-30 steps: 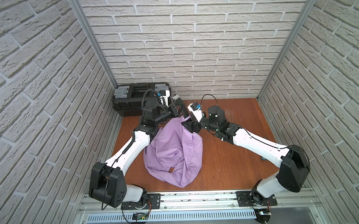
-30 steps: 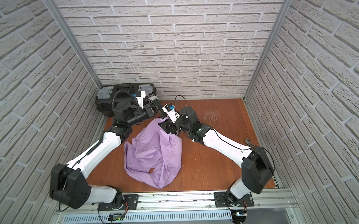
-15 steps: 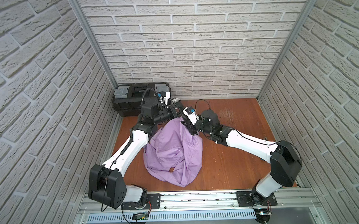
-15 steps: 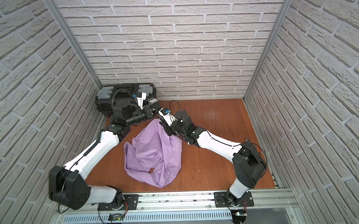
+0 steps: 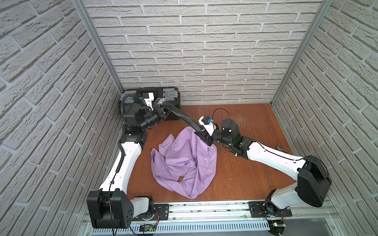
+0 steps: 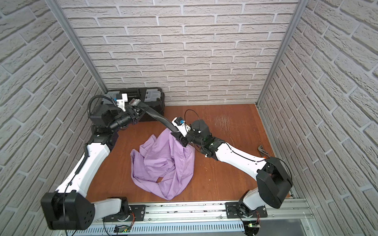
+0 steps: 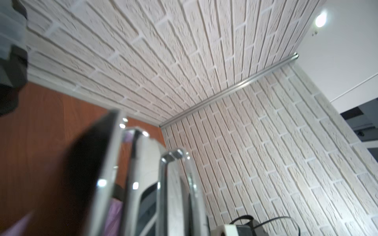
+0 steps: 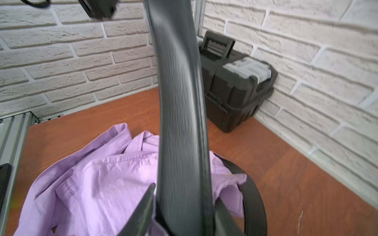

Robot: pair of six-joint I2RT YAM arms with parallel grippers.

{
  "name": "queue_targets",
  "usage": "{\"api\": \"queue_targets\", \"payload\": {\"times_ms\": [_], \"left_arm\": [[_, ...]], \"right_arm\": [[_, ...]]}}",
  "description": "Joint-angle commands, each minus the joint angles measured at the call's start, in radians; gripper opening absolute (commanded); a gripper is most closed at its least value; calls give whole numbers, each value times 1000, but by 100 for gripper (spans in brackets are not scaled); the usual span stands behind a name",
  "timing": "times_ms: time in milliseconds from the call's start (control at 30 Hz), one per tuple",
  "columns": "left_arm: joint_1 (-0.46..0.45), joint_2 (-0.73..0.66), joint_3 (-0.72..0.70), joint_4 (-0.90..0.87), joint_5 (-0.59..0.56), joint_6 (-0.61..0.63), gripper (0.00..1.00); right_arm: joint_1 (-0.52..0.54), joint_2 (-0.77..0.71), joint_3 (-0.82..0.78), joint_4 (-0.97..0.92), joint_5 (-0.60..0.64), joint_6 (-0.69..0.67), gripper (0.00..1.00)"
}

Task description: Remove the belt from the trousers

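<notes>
Left tool [image 5: 163, 109] is clamped on the belt [image 5: 185, 118] by its buckle [image 5: 160, 100], upper left, with a long stretch pulled free. Right tool [image 5: 202, 136] straddles it at the trousers [image 5: 185, 162], mid-frame. Whether it pinches I cannot tell, and the rest looks threaded.

Belt [image 5: 183, 117] strung mid-air; right tabletop [image 5: 250, 174] bare

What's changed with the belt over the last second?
The left gripper, shut on the long black belt at its silver buckle, pulled back toward the black toolbox, drawing strap out. The right gripper stayed at the lilac cloth trousers, belt between its fingers; trousers barely moved.
</notes>
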State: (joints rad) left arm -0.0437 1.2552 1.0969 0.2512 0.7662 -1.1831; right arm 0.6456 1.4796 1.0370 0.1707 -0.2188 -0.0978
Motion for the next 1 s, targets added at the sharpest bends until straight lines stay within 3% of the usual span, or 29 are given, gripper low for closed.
{"api": "queue_targets", "payload": {"times_ms": [0, 233, 333, 400, 467, 600, 667, 733, 967], "left_arm": [[17, -25, 4, 272, -102, -62, 0], [48, -54, 53, 186, -95, -16, 0], [77, -67, 58, 170, -101, -22, 0], [101, -79, 50, 146, -109, -20, 0], [129, -93, 28, 134, -118, -25, 0], [189, -116, -39, 179, -137, -93, 0], [199, -125, -70, 176, -148, -107, 0], [184, -131, -110, 149, -161, -84, 0], [30, -112, -348, 105, -231, 68, 0]], "right_arm": [[-23, 35, 12, -139, -50, -2, 49], [-23, 85, 38, -182, -102, 9, 39], [-23, 94, 41, -215, -80, 2, 21], [-23, 92, 41, -239, -61, -2, 14], [-23, 81, 35, -249, -25, -1, 14], [-23, 67, 17, -256, 23, 1, 22], [-23, 68, 14, -265, 22, 2, 15], [-22, 62, 14, -273, 32, 4, 4], [-23, -18, 4, -262, 166, -29, 3]]}}
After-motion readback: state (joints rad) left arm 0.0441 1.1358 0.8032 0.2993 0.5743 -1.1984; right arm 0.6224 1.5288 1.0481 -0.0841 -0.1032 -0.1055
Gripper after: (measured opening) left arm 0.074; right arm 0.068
